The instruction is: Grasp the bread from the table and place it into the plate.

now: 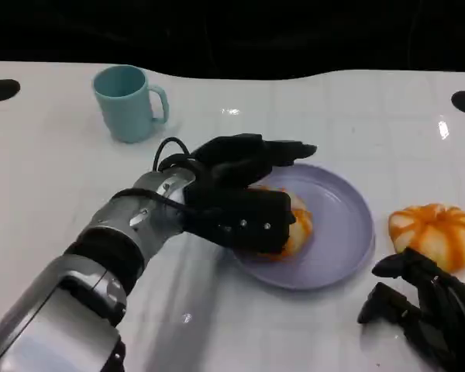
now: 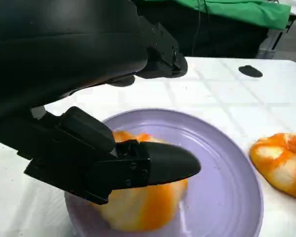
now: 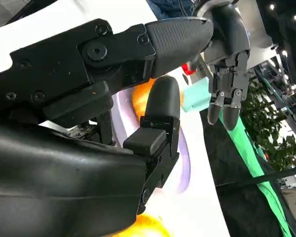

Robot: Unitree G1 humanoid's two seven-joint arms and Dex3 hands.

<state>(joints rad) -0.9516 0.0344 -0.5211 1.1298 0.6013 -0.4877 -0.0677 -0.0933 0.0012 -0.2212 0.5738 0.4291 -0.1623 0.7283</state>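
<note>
Fingers (image 1: 252,155) of the left hand (image 1: 240,194) wrap the bread (image 1: 298,225), which sits inside the purple plate (image 1: 345,232). Right hand (image 1: 426,306) rests loose on the bench (image 1: 54,170), grasping nothing, just beside a second bread (image 1: 434,232); teal mug (image 1: 128,102) well apart.

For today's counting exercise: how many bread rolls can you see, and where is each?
2. One bread roll lies in the purple plate under the left hand; the other bread roll sits on the table beside the plate, near the right hand.
</note>
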